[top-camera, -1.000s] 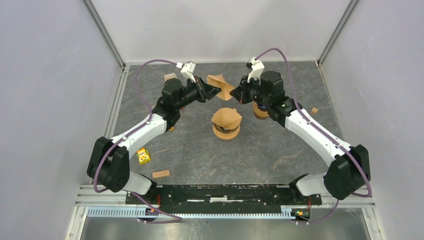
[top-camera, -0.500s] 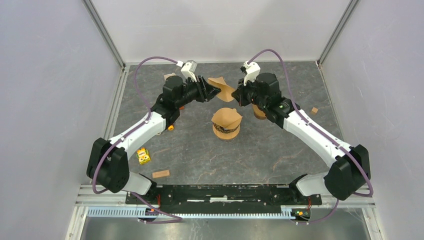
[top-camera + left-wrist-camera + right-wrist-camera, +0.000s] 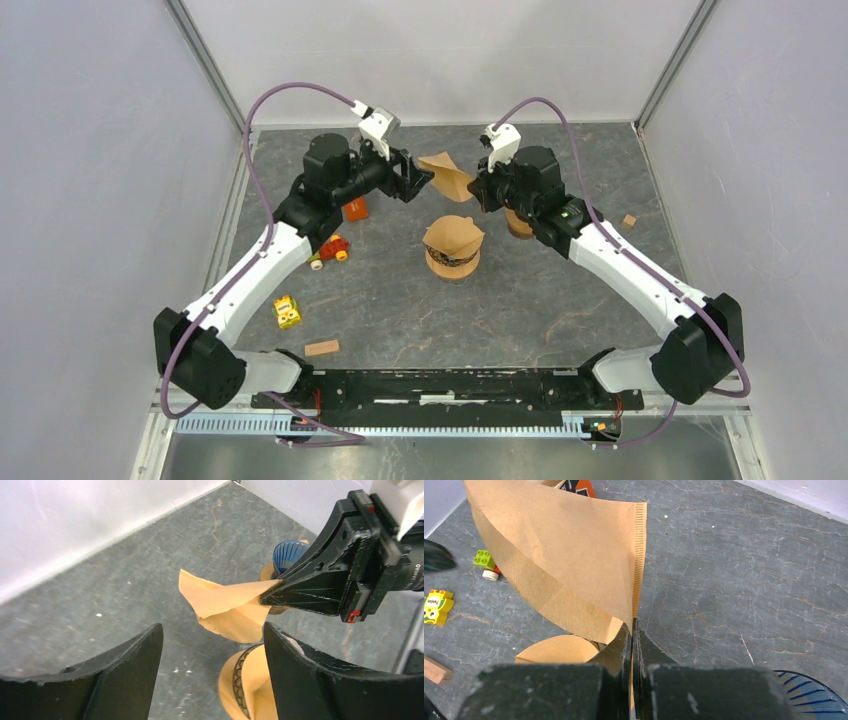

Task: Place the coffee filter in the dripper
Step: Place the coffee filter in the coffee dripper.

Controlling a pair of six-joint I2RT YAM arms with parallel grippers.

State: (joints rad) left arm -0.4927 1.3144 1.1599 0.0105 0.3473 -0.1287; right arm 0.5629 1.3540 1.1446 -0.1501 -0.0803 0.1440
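A brown paper coffee filter (image 3: pixel 447 172) hangs in the air at the back middle of the table. My right gripper (image 3: pixel 477 187) is shut on its seam edge, and the filter (image 3: pixel 569 555) fans open above the fingertips (image 3: pixel 626 640). My left gripper (image 3: pixel 420 183) stands open just left of the filter (image 3: pixel 225 605), with nothing between its fingers. The blue ribbed dripper (image 3: pixel 289 555) sits behind the right gripper (image 3: pixel 265 597); its rim (image 3: pixel 809 695) shows at the lower right of the right wrist view. From above the dripper (image 3: pixel 518 225) is mostly hidden under the right arm.
A holder of stacked brown filters (image 3: pixel 453 245) stands mid-table below the held filter. Left of it lie an orange box (image 3: pixel 355 208), a red and yellow toy (image 3: pixel 330 248), a yellow block (image 3: pixel 287 312) and a wooden block (image 3: pixel 321 348). A small brown piece (image 3: pixel 628 220) lies at the right.
My left gripper has opened, let go of the filter and drawn back to the left. The right gripper still pinches the filter in about the same place.
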